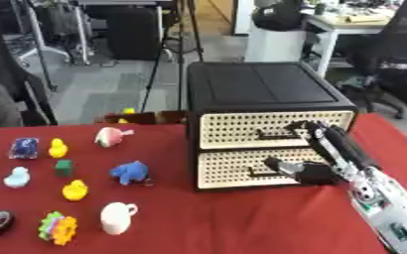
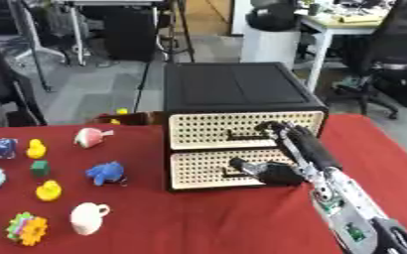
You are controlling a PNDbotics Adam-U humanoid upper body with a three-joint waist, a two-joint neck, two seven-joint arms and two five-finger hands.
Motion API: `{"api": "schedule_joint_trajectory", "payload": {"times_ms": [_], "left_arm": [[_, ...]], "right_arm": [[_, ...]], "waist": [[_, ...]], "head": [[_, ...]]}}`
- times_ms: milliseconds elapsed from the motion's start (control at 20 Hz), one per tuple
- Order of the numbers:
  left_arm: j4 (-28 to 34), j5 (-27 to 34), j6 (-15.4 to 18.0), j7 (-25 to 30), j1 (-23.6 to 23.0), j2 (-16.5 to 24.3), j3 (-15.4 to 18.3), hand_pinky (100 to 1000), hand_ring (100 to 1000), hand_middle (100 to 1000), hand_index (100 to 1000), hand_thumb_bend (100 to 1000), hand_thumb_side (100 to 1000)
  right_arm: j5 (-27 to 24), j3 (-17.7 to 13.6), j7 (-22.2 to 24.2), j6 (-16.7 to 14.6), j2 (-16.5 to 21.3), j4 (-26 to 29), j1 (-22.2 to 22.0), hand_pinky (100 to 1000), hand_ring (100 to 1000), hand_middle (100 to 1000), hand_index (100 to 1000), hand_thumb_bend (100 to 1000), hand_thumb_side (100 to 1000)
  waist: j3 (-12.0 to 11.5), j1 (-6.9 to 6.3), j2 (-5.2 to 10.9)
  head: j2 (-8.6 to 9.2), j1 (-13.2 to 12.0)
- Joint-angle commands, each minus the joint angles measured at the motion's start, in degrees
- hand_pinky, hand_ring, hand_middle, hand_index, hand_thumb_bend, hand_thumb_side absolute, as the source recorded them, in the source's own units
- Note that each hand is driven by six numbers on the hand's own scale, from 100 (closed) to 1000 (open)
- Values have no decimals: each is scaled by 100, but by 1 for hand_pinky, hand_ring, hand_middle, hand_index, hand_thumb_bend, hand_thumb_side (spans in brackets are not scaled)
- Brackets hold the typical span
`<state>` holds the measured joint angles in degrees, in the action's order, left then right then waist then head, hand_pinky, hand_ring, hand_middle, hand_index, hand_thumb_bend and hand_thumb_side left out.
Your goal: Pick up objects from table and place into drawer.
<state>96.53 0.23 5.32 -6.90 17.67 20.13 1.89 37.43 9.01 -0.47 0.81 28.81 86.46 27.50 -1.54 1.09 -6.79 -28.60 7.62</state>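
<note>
My right robot hand (image 1: 315, 149) is up against the front of the black drawer box (image 1: 263, 92) on the red counter (image 1: 198, 218). Its long fingers (image 1: 307, 127) reach to the handle of the top drawer (image 1: 272, 129), and its thumb (image 1: 276, 164) is by the handle of the bottom drawer (image 1: 241, 168). I cannot tell if the fingers are hooked on a handle or just touching it. Both drawers look closed.

The toys sit on the counter to the left of the box. I see a blue elephant (image 1: 130, 172), a white cup (image 1: 116, 217), two yellow ducks (image 1: 74, 190) (image 1: 57, 148), a green block (image 1: 64, 167), a pink and white toy (image 1: 111, 136) and a bright gear toy (image 1: 57, 228).
</note>
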Motion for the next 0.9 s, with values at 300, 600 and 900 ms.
{"api": "schedule_joint_trajectory", "payload": {"times_ms": [300, 600, 900], "left_arm": [[69, 23, 15, 22, 84, 51, -5, 737, 792, 873, 874, 1000, 1000], [69, 29, 16, 23, 79, 46, -4, 737, 793, 873, 875, 1000, 1000], [64, 37, 17, 27, 79, 37, -6, 737, 793, 873, 875, 1000, 1000]], "right_arm": [[115, 28, 102, -56, 31, -135, 220, 100, 100, 100, 796, 688, 706], [179, 69, 192, -94, 20, -239, 274, 100, 100, 100, 771, 689, 706], [241, 92, 256, -114, -12, -320, 294, 100, 100, 100, 721, 687, 704]], "waist": [[-18, -22, 57], [-42, -23, 53], [-51, -23, 48]], "head": [[5, 27], [-3, 42], [-6, 48]]}}
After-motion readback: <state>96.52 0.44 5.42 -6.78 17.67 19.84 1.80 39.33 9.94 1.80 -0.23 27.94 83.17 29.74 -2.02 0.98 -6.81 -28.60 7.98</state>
